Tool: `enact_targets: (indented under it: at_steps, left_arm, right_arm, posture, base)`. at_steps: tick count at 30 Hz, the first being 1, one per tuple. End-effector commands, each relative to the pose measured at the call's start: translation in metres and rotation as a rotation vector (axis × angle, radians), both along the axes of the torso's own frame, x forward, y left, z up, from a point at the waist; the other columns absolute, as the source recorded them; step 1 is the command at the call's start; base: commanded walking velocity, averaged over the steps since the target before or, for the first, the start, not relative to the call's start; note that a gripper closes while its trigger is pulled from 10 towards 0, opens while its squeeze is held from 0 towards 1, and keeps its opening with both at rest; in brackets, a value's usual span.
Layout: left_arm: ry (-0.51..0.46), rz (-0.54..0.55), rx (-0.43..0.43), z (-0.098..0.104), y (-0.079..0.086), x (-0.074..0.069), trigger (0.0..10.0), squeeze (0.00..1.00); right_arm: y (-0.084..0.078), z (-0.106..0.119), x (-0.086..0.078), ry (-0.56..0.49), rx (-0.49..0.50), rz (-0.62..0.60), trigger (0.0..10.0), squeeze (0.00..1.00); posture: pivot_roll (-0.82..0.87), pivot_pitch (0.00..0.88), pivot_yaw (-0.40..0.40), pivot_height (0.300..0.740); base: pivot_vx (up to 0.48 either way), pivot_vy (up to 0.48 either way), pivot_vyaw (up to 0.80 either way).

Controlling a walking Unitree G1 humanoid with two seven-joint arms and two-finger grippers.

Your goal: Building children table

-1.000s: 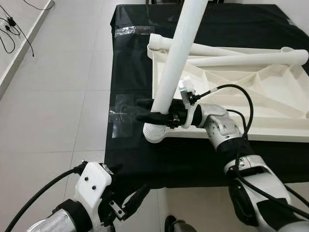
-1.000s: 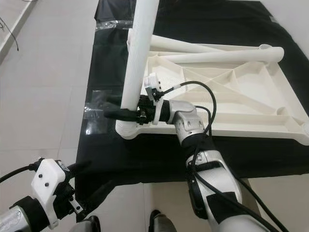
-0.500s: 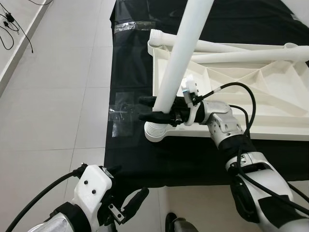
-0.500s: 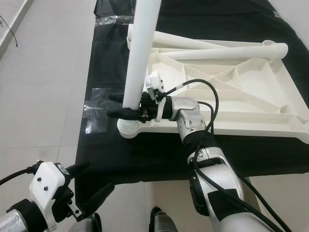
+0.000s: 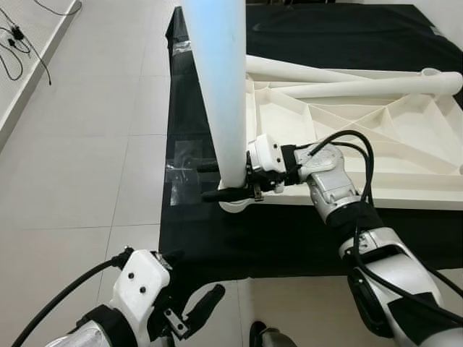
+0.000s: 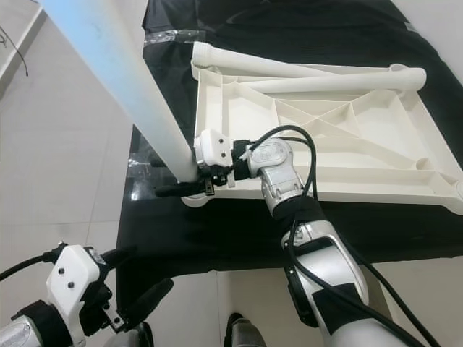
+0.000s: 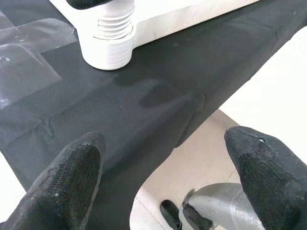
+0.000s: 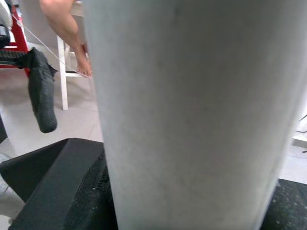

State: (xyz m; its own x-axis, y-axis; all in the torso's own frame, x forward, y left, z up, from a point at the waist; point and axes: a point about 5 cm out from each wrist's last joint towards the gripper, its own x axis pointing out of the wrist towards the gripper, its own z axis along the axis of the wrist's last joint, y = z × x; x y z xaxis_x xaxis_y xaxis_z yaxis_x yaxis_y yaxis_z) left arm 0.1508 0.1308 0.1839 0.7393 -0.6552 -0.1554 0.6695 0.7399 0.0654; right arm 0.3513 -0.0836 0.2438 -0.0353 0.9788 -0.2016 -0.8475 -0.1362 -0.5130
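Observation:
The white tabletop [image 5: 362, 137] lies upside down on a black cloth. A long white table leg [image 5: 221, 87] stands at its near left corner, leaning toward me, its lower end over the threaded corner socket [image 7: 108, 38]. My right gripper [image 5: 215, 182] is shut on the leg just above the socket, and its wrist view has the leg [image 8: 192, 115] pressed against a black pad. Two more white legs [image 5: 340, 81] lie across the far side of the tabletop. My left gripper [image 7: 163, 177] hangs open and holds nothing, low by the cloth's near edge.
The black cloth [image 5: 217, 246] covers a low platform, with clear tape patches [image 5: 181, 173] beside the socket. Pale tiled floor [image 5: 79, 166] spreads to the left, with cables [image 5: 18, 43] at the far left. A person's bare leg [image 8: 64, 28] and a white chair appear in the right wrist view.
The held leg has swung from leaning away and to the right to leaning toward me and the left. My right wrist has rolled with it. The left arm has barely moved.

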Motion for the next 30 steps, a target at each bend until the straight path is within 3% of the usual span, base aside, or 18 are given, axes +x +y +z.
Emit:
enact_targets:
  at_steps: [1, 3, 6, 10, 21, 24, 26, 27, 28, 29, 30]
  left_arm:
    - [-0.004, -0.018, 0.012, 0.001, -0.002, -0.004, 10.0, 0.0]
    - [-0.004, -0.018, 0.012, 0.001, -0.002, -0.004, 10.0, 0.0]
    - [-0.008, -0.017, 0.011, 0.002, -0.003, -0.004, 10.0, 0.0]
    - [-0.009, -0.018, 0.011, 0.002, -0.003, -0.004, 10.0, 0.0]
    - [-0.007, -0.026, 0.01, 0.003, -0.005, -0.005, 10.0, 0.0]
    - [-0.005, -0.026, 0.006, 0.001, -0.006, -0.004, 10.0, 0.0]
    - [-0.005, -0.026, 0.006, 0.001, -0.006, -0.004, 10.0, 0.0]
    - [-0.004, -0.023, 0.001, 0.0, -0.007, -0.004, 10.0, 0.0]
    - [-0.004, -0.023, 0.001, 0.0, -0.007, -0.004, 10.0, 0.0]
    - [-0.006, -0.015, -0.006, -0.001, -0.008, -0.004, 10.0, 0.0]
    - [-0.006, -0.015, -0.006, -0.001, -0.008, -0.004, 10.0, 0.0]
  right_arm:
    - [-0.006, -0.041, 0.0, 0.201, -0.079, -0.041, 10.0, 0.0]
    - [-0.006, -0.041, 0.0, 0.201, -0.079, -0.041, 10.0, 0.0]
    - [-0.008, -0.042, 0.01, 0.376, 0.077, -0.16, 10.0, 0.0]
    - [-0.009, -0.048, 0.013, 0.442, 0.149, -0.229, 10.0, 0.0]
    - [-0.011, -0.062, 0.009, 0.424, 0.163, -0.286, 10.0, 0.0]
    - [-0.009, -0.068, 0.01, 0.411, 0.132, -0.398, 10.0, 0.0]
    - [-0.009, -0.068, 0.01, 0.411, 0.132, -0.398, 10.0, 0.0]
    - [-0.008, -0.073, 0.009, 0.402, 0.13, -0.481, 10.0, 0.0]
    - [-0.008, -0.073, 0.009, 0.402, 0.13, -0.481, 10.0, 0.0]
    - [-0.004, -0.076, 0.004, 0.373, 0.207, -0.689, 10.0, 0.0]
    - [-0.004, -0.076, 0.004, 0.373, 0.207, -0.689, 10.0, 0.0]
  posture:
    - [0.07, 0.36, -0.063, 0.74]
    - [0.07, 0.36, -0.063, 0.74]
    - [0.07, 0.363, -0.067, 0.74]
    - [0.07, 0.367, -0.067, 0.74]
    - [0.07, 0.376, -0.064, 0.74]
    - [0.04, 0.371, -0.084, 0.74]
    - [0.04, 0.371, -0.084, 0.74]
    - [0.01, 0.352, -0.125, 0.74]
    - [0.01, 0.352, -0.125, 0.74]
    - [-0.02, 0.337, -0.158, 0.74]
    - [-0.02, 0.337, -0.158, 0.74]
  base:
    - [0.0, 0.0, 0.0]
    - [0.0, 0.0, 0.0]
    - [0.0, 0.0, 0.0]
    - [0.0, 0.0, 0.0]
    - [0.0, 0.0, 0.0]
    - [0.0, 0.0, 0.0]
    - [0.0, 0.0, 0.0]
    - [0.0, 0.0, 0.0]
    - [0.0, 0.0, 0.0]
    - [0.0, 0.0, 0.0]
    - [0.0, 0.0, 0.0]
